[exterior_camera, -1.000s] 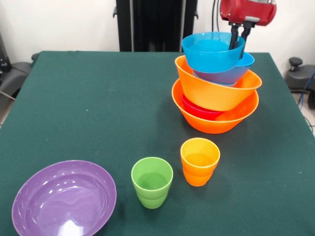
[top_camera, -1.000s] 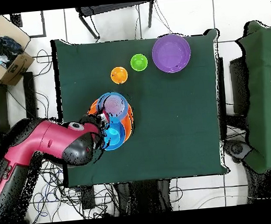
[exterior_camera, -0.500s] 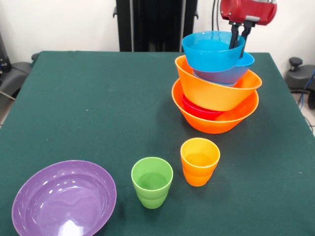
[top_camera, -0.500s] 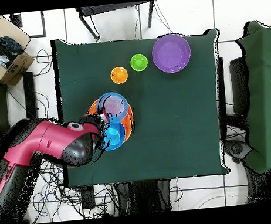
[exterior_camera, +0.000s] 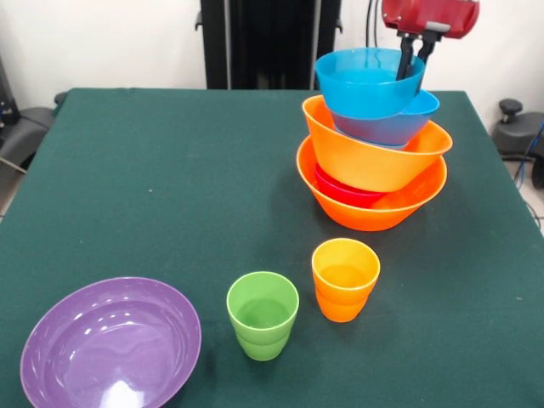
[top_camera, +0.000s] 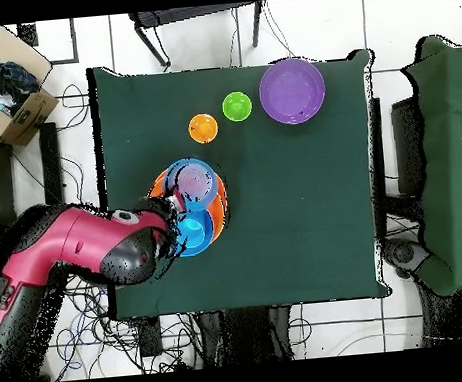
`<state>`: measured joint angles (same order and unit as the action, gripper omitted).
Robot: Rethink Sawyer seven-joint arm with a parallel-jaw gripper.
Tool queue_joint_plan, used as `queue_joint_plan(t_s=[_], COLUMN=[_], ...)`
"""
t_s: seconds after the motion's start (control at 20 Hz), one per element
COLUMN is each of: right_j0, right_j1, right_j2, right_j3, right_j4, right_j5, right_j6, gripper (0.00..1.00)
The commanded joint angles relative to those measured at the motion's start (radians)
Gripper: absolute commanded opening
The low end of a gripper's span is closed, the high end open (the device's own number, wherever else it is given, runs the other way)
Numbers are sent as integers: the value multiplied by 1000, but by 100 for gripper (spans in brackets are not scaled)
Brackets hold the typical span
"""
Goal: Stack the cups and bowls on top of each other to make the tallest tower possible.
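The tower (exterior_camera: pixel 371 161) stands at the table's right far side. Its base is a large orange bowl (exterior_camera: pixel 374 211), then a small red bowl (exterior_camera: pixel 344 192), a second orange bowl (exterior_camera: pixel 365 157) and a blue bowl (exterior_camera: pixel 393 127). My gripper (exterior_camera: pixel 414 56) is shut on the rim of the top blue bowl (exterior_camera: pixel 361 85), one finger inside and one outside. The orange cup (exterior_camera: pixel 344 279) and green cup (exterior_camera: pixel 263 314) stand upright near the front. The wide purple bowl (exterior_camera: pixel 110 344) sits at the front left. The blue cup is hidden. In the overhead view the tower (top_camera: pixel 197 189) lies beside my arm.
The dark green table (exterior_camera: pixel 170 170) has the black pedestal (exterior_camera: pixel 263 42) behind it. In the overhead view the orange cup (top_camera: pixel 202 128), green cup (top_camera: pixel 236 106) and purple bowl (top_camera: pixel 291 90) line the far edge. A cardboard box (top_camera: pixel 11 98) stands off the table.
The gripper and the top blue bowl have risen slightly. The rest of the tower, the cups and the purple bowl have not moved.
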<state>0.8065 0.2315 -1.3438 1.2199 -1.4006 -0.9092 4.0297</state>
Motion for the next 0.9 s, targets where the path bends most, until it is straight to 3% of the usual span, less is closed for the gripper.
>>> queue_joint_plan(t_s=[0.05,0.45,0.9], right_j0=[30,66,60], right_j1=[-26,-84,-66], right_j2=[155,141,158], right_j3=[20,90,86], right_j4=[-76,-131,-115], right_j5=[-136,-188,-103], right_j6=[-15,-27,3], gripper=[0,0,0])
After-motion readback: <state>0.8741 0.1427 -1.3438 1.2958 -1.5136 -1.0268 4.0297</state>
